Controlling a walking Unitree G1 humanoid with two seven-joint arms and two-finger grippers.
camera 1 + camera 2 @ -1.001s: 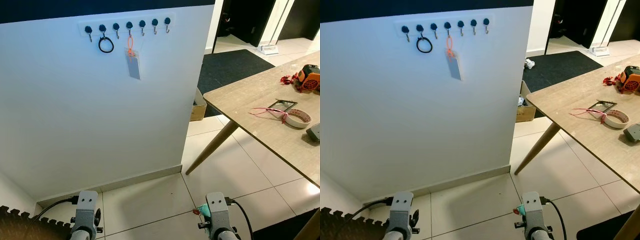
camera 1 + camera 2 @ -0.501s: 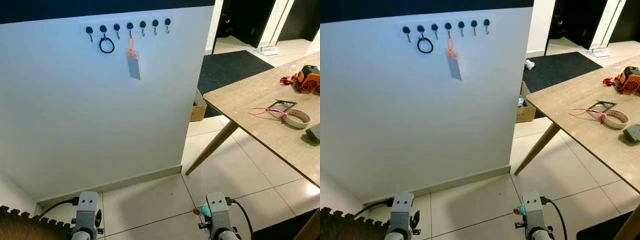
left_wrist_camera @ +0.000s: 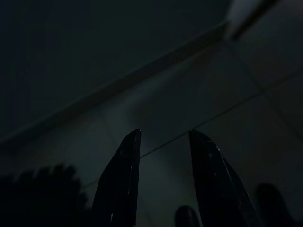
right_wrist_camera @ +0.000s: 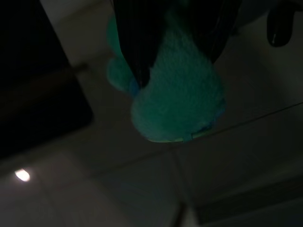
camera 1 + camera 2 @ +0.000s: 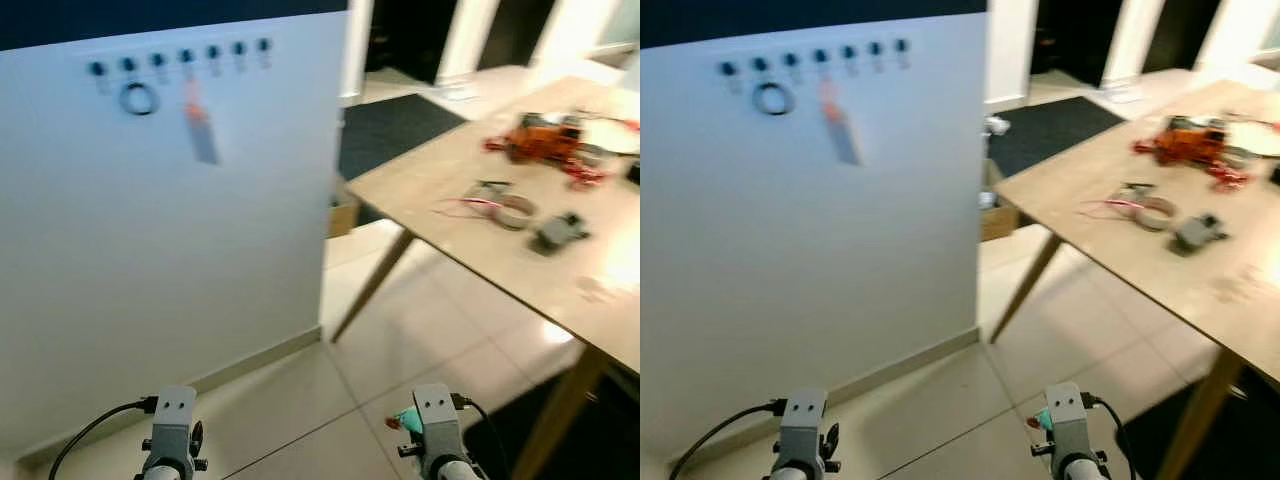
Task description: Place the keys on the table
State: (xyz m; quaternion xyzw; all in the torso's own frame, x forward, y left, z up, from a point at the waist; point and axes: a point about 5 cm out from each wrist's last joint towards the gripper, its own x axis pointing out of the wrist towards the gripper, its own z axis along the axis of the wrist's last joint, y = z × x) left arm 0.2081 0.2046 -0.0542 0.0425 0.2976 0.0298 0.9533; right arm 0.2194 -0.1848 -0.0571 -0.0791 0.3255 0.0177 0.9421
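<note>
Two silver arms hang low in the blurred left eye view, the left arm (image 5: 172,430) at about seven o'clock and the right arm (image 5: 436,430) at about five o'clock, both above pale floor tiles (image 5: 400,330). A small teal tuft (image 5: 406,421), part of the keys, peeks out beside the right wrist. A white wall panel (image 5: 170,250) stands from nine to twelve o'clock, carrying a row of dark hooks (image 5: 180,58); a black ring (image 5: 138,97) and a grey tag on an orange loop (image 5: 201,130) hang from them. A wooden table (image 5: 520,250) with slanted legs reaches in from two to four o'clock, bearing a roll of tape (image 5: 515,211), a small grey object (image 5: 560,230) and an orange device (image 5: 545,140). In the very dark left wrist view, the left gripper (image 3: 163,142) holds nothing, its two black fingers a narrow gap apart above dim tiles. In the dark right wrist view, the right gripper (image 4: 177,52) is clamped on the keys (image 4: 177,101), seen here as a fluffy teal plush charm hanging from between the fingers over the floor; the metal keys themselves cannot be made out.
</note>
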